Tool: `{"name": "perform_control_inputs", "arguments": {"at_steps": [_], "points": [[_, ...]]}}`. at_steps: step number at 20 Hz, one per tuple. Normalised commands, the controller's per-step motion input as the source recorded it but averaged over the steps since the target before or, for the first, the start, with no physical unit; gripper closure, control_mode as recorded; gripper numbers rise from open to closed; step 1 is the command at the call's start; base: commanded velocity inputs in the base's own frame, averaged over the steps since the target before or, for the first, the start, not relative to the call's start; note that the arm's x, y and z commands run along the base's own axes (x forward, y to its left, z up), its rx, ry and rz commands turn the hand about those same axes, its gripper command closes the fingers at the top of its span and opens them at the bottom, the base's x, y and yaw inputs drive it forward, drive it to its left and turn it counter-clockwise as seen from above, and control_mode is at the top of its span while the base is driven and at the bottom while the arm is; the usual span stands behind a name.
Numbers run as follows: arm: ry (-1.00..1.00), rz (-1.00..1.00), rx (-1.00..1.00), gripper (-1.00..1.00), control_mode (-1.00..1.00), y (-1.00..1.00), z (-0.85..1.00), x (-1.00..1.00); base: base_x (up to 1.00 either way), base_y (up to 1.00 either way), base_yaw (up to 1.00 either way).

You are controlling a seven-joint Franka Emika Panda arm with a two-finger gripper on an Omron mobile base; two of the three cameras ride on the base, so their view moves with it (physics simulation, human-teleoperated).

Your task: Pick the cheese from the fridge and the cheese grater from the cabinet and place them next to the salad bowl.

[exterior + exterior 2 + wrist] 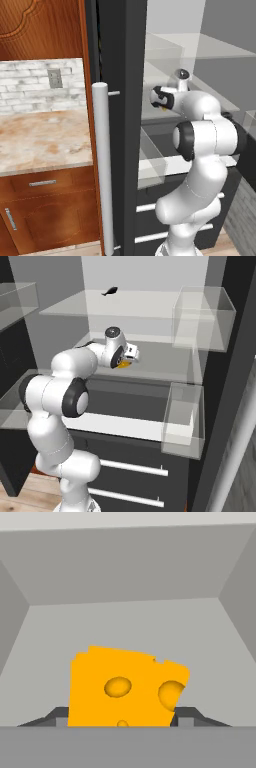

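While the arm reaches deep into the open fridge [150,361], the gripper [120,724] has its jaws drawn in on either side of the cheese [125,687], which sits on a middle shelf [165,363]. Step 1 of 2, picking the cheese, looks to be at the grasp. Next comes a clean lift and withdrawal past the door bins [184,421], then the grater.

The cheese [125,689] is showing a smooth, waxy yellow-orange face pitted with round holes. The fridge [122,60] is looking matt dark grey, its long handle [102,165] gleaming like brushed metal, its shelves [197,316] clear as plastic. The cabinet [42,27] is showing glossy reddish wood; the counter [42,140] is looking like polished mottled stone.
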Motion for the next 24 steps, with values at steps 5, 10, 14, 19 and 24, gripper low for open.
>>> {"name": "perform_control_inputs", "arguments": {"at_steps": [5, 10, 14, 19, 24], "points": [[-0.07, 0.00, 0.00, 1.00, -1.00, -0.23, 0.10, -0.69, 0.00, 0.00, 0.00], [-0.18, 0.06, 0.00, 1.00, -1.00, 0.00, 0.53, -0.90, 0.00, 0.00, 0.00], [-0.22, 0.09, 0.00, 1.00, -1.00, -0.03, 0.59, -1.00, 0.00, 0.00, 0.00], [-0.20, 0.12, -0.02, 1.00, -1.00, -0.06, 0.65, -1.00, 0.00, 0.00, 0.00], [-0.01, 0.11, 0.00, 1.00, -1.00, -0.01, 0.66, -1.00, 0.00, 0.00, 0.00]]}}
